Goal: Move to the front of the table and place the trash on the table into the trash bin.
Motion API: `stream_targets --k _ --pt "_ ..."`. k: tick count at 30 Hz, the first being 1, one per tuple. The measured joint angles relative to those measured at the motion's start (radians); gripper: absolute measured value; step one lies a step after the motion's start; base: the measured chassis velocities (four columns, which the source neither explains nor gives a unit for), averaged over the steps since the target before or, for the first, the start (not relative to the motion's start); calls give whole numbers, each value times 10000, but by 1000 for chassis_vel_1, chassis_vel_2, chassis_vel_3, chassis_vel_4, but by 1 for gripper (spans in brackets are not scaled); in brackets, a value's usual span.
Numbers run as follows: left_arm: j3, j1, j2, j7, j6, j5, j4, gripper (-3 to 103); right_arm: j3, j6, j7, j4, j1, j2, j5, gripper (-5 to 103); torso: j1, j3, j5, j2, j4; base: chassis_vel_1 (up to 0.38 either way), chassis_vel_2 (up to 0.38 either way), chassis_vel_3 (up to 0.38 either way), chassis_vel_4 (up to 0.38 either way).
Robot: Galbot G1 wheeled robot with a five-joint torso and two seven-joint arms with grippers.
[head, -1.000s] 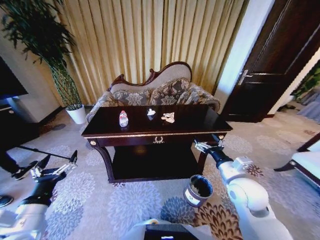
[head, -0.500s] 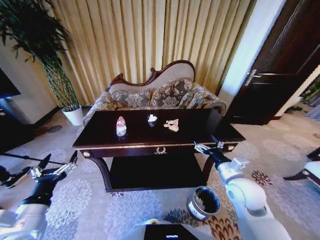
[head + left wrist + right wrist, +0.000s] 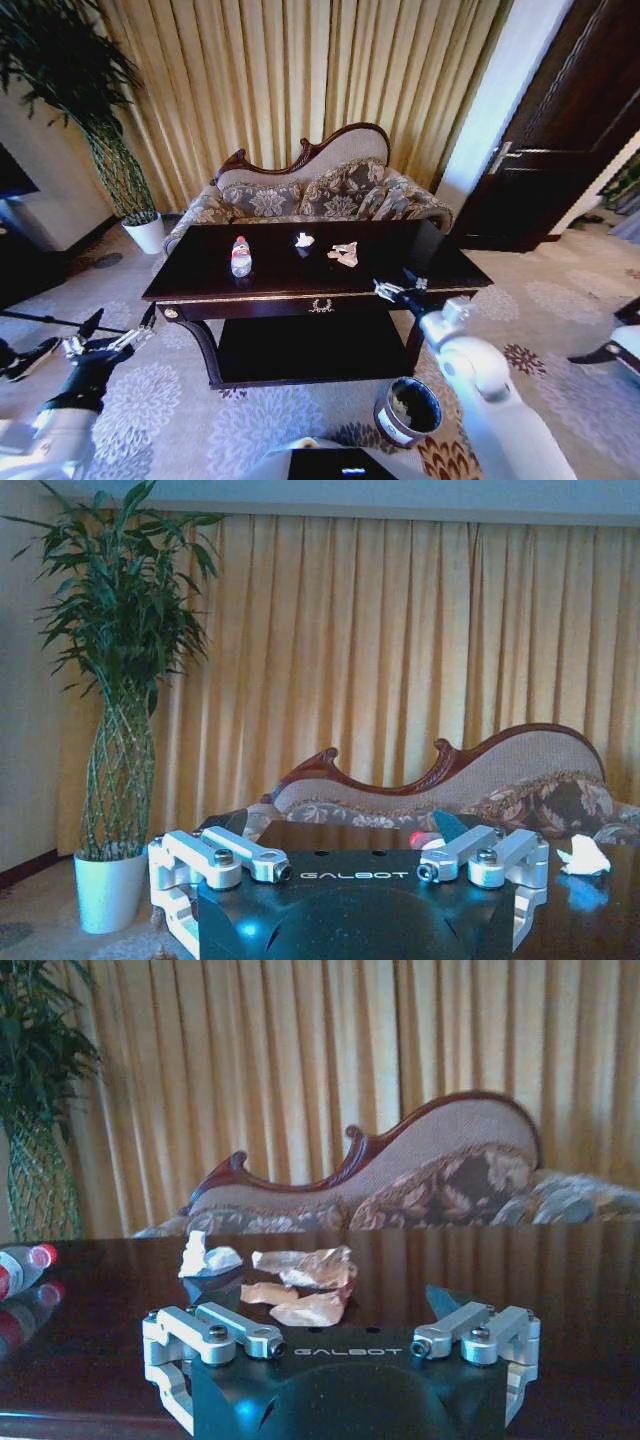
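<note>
The right gripper point(image 3: 398, 289) — jaws wide, empty — is lowering to the table point(image 3: 200, 285) edge, the paper scraps point(image 3: 343, 254) just beyond it — grasping nears.

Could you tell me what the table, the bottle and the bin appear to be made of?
The table looks like dark varnished wood: it mirrors the curtains. The bottle seems clear plastic with a red cap. The trash bin has a pale, apparently metal rim; its body's material is unclear.
</note>
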Motion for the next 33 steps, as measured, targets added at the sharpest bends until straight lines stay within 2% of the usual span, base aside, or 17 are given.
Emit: stream_targets --k 2,5,7,10,15,25,33 --pt "-10 10 -22 1 0 4 0 100 -213 -27 40 -177 238 -37 17 100 0 0 -1 0 -1 0 0 0 0" --pt "-123 79 -81 -6 -2 6 0 100 -1113 -81 332 -1115 1482 -133 51 100 0 0 -1 1 1 0 0 0 0" --pt "-149 91 -85 -8 -2 5 0 100 -1245 -83 369 -1301 1731 -140 51 100 1 0 0 1 0 0 0 0 0" --pt "-295 168 -157 -64 -4 -22 0 100 -1919 -151 469 -2328 3065 -140 49 100 2 0 -2 0 1 0 0 0 0" --pt "-286 195 -275 -79 -5 25 0 100 -2523 -223 518 -3346 4018 -82 45 100 3 1 -2 -1 0 0 0 0 0" --pt "-299 159 -372 -113 97 152 0 100 -3513 -351 947 -4985 5457 184 120 100 4 1 -2 0 0 0 0 0 0" --pt "-295 143 -461 -117 109 152 0 100 -3720 -371 1022 -5629 5891 358 121 100 4 0 -1 -1 -1 0 0 0 0"
